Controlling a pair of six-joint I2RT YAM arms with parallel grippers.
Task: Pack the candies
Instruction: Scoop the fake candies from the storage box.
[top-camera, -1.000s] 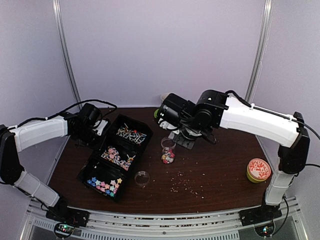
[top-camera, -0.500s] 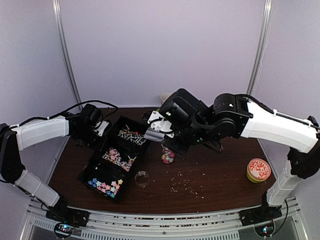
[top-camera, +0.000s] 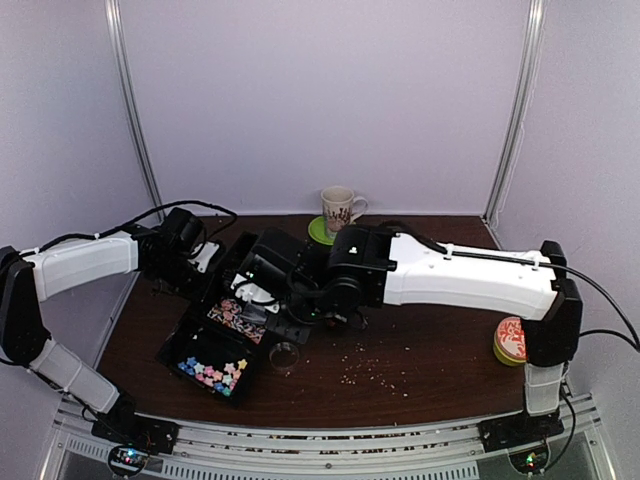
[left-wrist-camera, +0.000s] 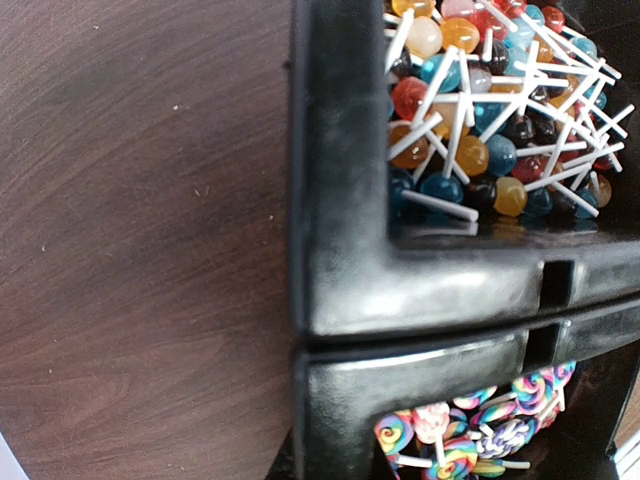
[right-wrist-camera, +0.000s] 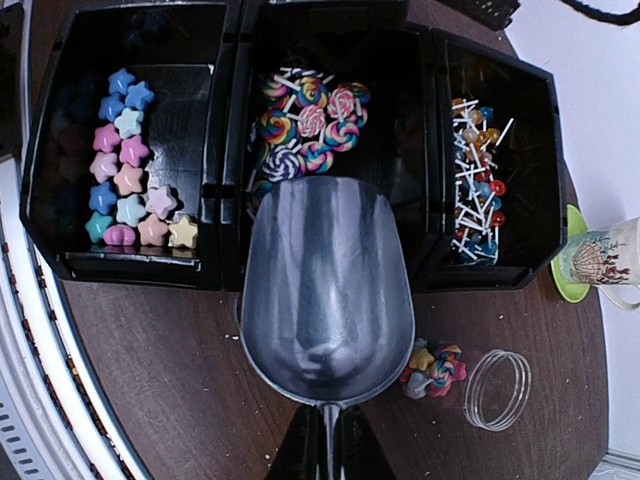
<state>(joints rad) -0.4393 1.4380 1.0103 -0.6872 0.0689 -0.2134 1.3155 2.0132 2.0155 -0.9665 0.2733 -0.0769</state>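
The candies lie in a black three-part tray (right-wrist-camera: 228, 270): pastel stars (right-wrist-camera: 125, 165) on the left, swirl lollipops (right-wrist-camera: 305, 125) in the middle, ball lollipops (right-wrist-camera: 475, 190) on the right. More candies (right-wrist-camera: 433, 368) sit in a small clear jar beside the tray. My right gripper (right-wrist-camera: 327, 445) is shut on the handle of an empty metal scoop (right-wrist-camera: 327, 290), which hangs over the tray's near wall by the middle part. My left gripper (top-camera: 198, 262) is at the tray's far left rim (left-wrist-camera: 340, 300), shut on it; its fingertips are hidden.
A clear ring-shaped lid (right-wrist-camera: 497, 388) lies by the small jar. At the table's back, a mug (top-camera: 340, 208) stands on a green coaster (top-camera: 320, 232). An orange-patterned tin (top-camera: 517, 340) sits at the right. Pale crumbs (top-camera: 365, 368) dot the front of the table.
My right arm has swung left with the scoop, from above the small jar to over the tray, uncovering the mug. The left arm has not moved.
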